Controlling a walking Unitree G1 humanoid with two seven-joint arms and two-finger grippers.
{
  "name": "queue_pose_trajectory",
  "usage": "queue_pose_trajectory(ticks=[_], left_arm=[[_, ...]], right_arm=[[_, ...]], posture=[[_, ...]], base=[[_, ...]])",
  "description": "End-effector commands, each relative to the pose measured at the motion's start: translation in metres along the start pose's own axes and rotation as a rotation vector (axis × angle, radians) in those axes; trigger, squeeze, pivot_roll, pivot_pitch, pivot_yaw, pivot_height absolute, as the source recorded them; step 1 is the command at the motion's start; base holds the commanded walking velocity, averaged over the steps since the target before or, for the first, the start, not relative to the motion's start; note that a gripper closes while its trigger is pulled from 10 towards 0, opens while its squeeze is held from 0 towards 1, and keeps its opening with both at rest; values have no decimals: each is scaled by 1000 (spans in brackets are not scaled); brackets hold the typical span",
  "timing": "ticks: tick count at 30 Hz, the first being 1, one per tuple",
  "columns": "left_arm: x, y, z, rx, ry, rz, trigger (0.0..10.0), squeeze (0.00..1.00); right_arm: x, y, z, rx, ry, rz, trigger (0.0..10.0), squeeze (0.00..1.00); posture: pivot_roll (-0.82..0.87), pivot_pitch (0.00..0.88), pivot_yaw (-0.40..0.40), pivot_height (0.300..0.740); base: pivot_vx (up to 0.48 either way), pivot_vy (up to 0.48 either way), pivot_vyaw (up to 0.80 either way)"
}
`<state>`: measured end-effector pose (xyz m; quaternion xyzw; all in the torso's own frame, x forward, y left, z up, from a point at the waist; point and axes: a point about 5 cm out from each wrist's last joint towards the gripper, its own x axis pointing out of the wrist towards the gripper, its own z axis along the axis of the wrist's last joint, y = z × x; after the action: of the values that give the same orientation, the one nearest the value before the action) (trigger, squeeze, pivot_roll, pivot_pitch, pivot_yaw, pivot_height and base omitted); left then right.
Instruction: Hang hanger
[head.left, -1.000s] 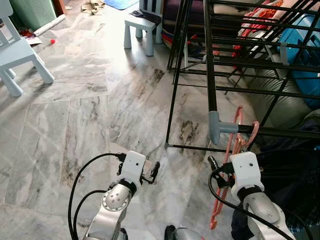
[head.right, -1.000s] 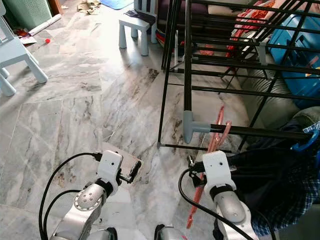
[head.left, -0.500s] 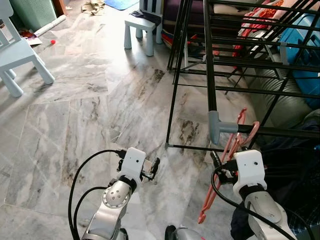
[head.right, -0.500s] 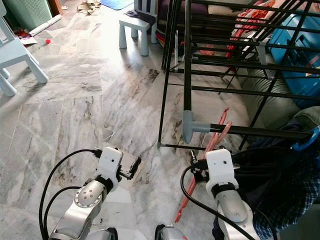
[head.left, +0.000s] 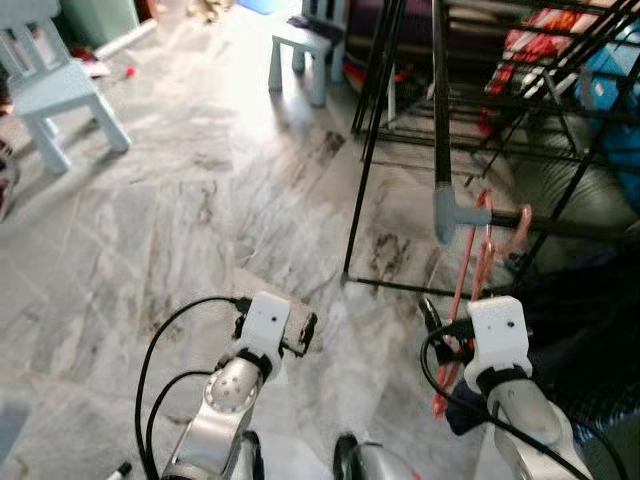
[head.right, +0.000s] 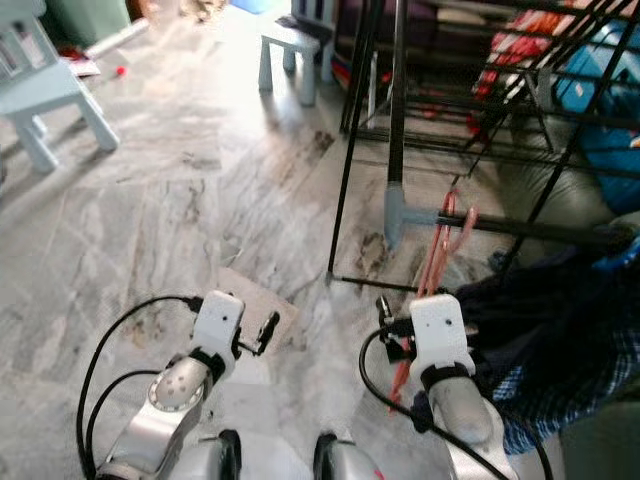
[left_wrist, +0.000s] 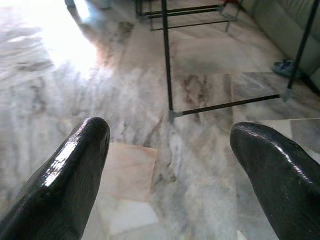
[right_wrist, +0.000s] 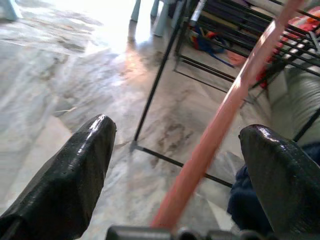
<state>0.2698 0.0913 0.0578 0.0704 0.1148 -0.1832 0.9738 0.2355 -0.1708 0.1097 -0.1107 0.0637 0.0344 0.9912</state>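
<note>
The pink hanger (head.left: 478, 272) is hanging by its hook over the upper horizontal bar of the black drying rack (head.left: 437, 110), just beside the grey corner joint (head.left: 447, 211) at the rack's near left corner. Its body is dropping down towards the marble floor (head.left: 200, 210), passing just in front of the right gripper (right_wrist: 175, 165).

In the right wrist view, the right gripper's fingers (right_wrist: 70, 170) are standing spread wide, with the hanger's pink shaft running diagonally between them; no finger is pressing on it. The wrist's black cable (head.left: 432, 372) is looping below the white wrist housing.

The left gripper (left_wrist: 170, 165) is hovering over the floor near the rack's front left foot, fingers spread and gripping nothing.

Surroundings:
- Dark clothing (head.right: 540, 330) is lying heaped at the rack's near right corner, beside the right arm.
- A plaid cloth (head.right: 560, 400) is lying under it.
- A pale blue chair (head.left: 55, 85) is standing well apart at the far left.
- A pale blue stool (head.left: 300, 50) is standing near the rack's far left corner.
- Red fabric (head.left: 530, 45) is hanging inside the rack.

No legible writing is showing; the head views are slightly blurred.
</note>
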Motion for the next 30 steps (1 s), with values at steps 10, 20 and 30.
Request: queue_pose_trajectory(ticks=[10,20,30], left_arm=[[-1,-9,-7,1,29,-21,10000,0],[-1,-8,-6,-5,18,-6,10000,0],[0,2,2,-29,-23,26,10000,0]], right_arm=[[-5,-4,-4,-19,14,-10,10000,0],[-1,-1,-4,-10,10,1,10000,0],[2,2,-2,-7,4,20,10000,0]], posture=[[-29,190,-64,740],[-23,192,-66,740],[-20,196,-66,740]], base=[[-403,0,0],[-241,0,0],[0,0,0]])
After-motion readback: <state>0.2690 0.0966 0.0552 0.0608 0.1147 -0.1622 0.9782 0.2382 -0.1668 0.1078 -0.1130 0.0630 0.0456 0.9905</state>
